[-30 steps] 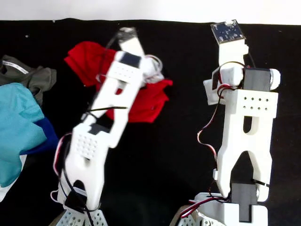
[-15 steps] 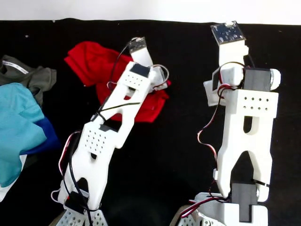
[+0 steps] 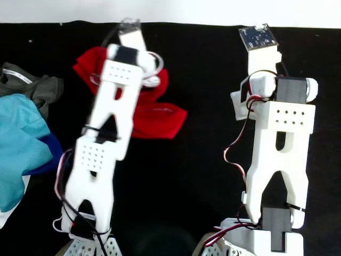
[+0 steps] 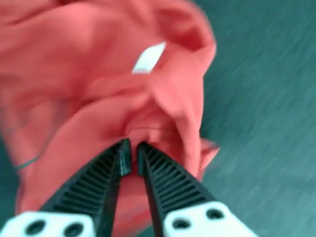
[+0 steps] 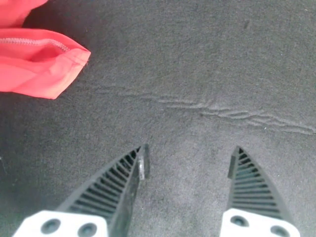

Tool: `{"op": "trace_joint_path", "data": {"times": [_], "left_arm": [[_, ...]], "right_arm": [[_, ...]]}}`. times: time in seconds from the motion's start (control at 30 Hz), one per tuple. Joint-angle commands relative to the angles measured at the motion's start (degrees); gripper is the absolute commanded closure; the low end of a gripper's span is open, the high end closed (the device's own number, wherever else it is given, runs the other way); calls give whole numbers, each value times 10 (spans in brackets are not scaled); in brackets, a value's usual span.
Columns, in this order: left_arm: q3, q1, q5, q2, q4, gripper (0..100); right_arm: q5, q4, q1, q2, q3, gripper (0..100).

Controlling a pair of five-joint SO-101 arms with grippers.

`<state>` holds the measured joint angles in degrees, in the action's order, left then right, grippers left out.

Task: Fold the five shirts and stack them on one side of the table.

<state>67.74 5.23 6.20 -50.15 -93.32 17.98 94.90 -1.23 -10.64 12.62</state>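
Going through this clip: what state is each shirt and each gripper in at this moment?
red shirt: crumpled, unfolded, pinched at a fold.
left gripper: shut on the red shirt.
right gripper: open, holding nothing, above the bare table.
teal shirt: loose on top of a heap at the table's left edge.
grey shirt: rumpled, behind the teal one.
blue shirt: mostly covered by the teal one.
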Motion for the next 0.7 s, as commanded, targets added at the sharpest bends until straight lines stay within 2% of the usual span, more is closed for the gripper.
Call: {"op": "trace_joint_path", "data": {"times": [0.0, 0.1, 0.2, 0.33, 0.5, 0.67], "left_arm": [[44, -58, -33, 55, -88, 991], [27, -119, -58, 88, -87, 991], [-44, -175, -98, 133, -88, 991], [-221, -257, -180, 233, -88, 991], [-443, -346, -270, 385, -84, 991], [-589, -422, -315, 487, -84, 991]], "right_arm": [[-2, -2, 4, -1, 27, 738], [-3, -2, -12, -1, 27, 738], [-4, -2, -44, 2, 27, 738], [-10, -29, -85, 5, 27, 738], [-65, -80, -132, 15, 16, 735], [-69, -81, -218, 98, 30, 735]]}}
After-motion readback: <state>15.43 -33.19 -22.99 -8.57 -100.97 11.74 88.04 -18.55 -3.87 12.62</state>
